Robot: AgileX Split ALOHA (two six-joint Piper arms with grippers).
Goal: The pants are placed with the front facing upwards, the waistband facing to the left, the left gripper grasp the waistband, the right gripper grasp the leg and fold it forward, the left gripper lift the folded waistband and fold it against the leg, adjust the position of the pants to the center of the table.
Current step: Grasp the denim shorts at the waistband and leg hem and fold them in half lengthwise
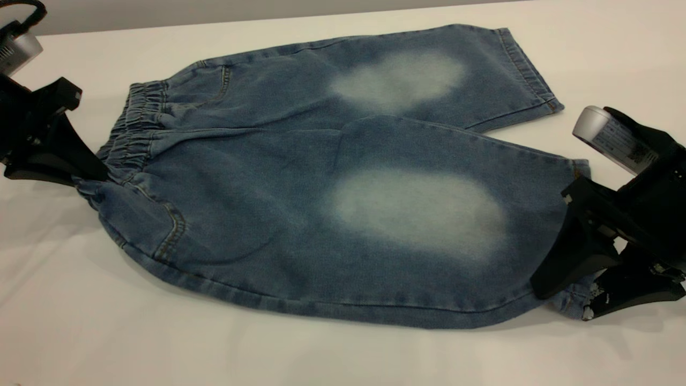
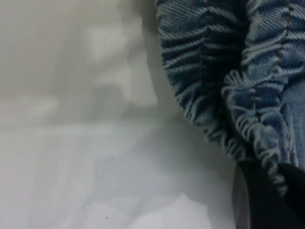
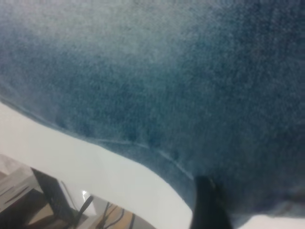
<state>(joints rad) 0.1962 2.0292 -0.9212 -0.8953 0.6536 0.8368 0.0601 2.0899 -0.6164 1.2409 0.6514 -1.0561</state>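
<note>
The blue denim pants (image 1: 321,177) lie front up on the white table (image 1: 161,332), with a pale oval on each leg and the ruched waistband (image 1: 134,123) at the left. My left gripper (image 1: 88,179) is at the near corner of the waistband and shut on it. In the left wrist view the gathered waistband (image 2: 257,109) runs in between the black fingers (image 2: 257,205). My right gripper (image 1: 568,300) is open at the hem of the near leg, with denim between its tips. The right wrist view shows that leg (image 3: 167,81) and one black finger (image 3: 207,205) on its edge.
The far leg's hem (image 1: 530,80) lies flat toward the back right. Bare white table surrounds the pants at the front and left. In the right wrist view the table edge (image 3: 71,148) shows, with a dark stand (image 3: 52,195) on the floor beyond.
</note>
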